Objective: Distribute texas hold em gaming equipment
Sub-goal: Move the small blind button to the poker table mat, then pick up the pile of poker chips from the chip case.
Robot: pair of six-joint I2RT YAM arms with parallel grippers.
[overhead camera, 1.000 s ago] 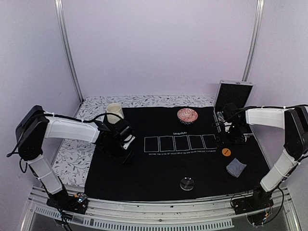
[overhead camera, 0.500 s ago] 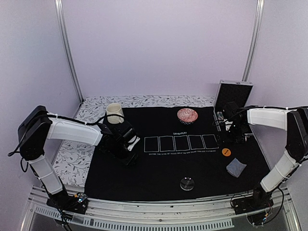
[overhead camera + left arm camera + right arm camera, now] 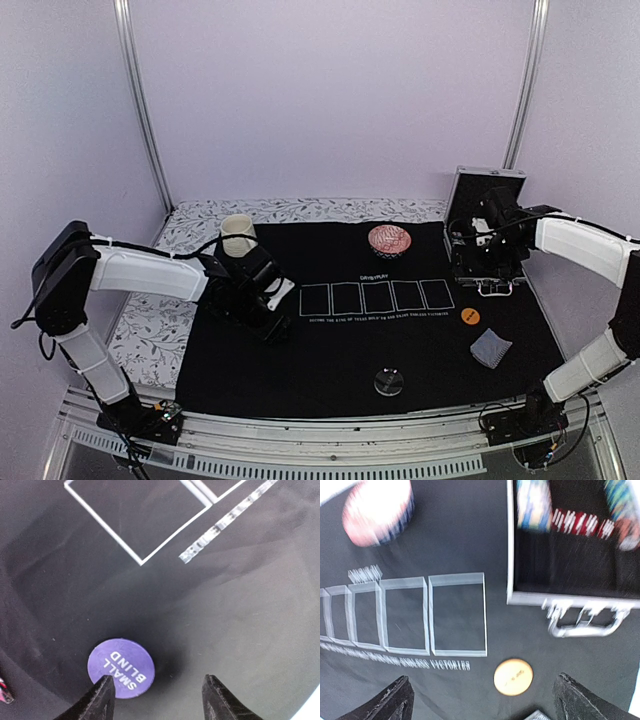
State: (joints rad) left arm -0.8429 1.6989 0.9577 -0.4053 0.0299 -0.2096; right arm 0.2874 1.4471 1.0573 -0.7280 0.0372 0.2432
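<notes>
The left arm has slid a little to the right along the black mat since a second ago, nearer the first of the five card outlines. The left jaws hang low over the mat, partly apart, with nothing between them. The purple disc, marked SMALL BLIND, lies flat on the mat toward its left edge, just short of that outline's corner. One fingertip overlaps the disc's rim in the wrist view, and I cannot tell whether they touch.

The right arm has changed more. A second ago it was down at the mat's right edge beside the last outline; now it is drawn back over the front of the open metal case, the right jaws spread wide and empty. The case's contents are blurred.

The rest has not moved. The orange disc and the grey-blue cards sit near the mat's right edge. The clear disc sits near the front edge. The red bowl is at the back edge and the cream mug at the back-left corner.
</notes>
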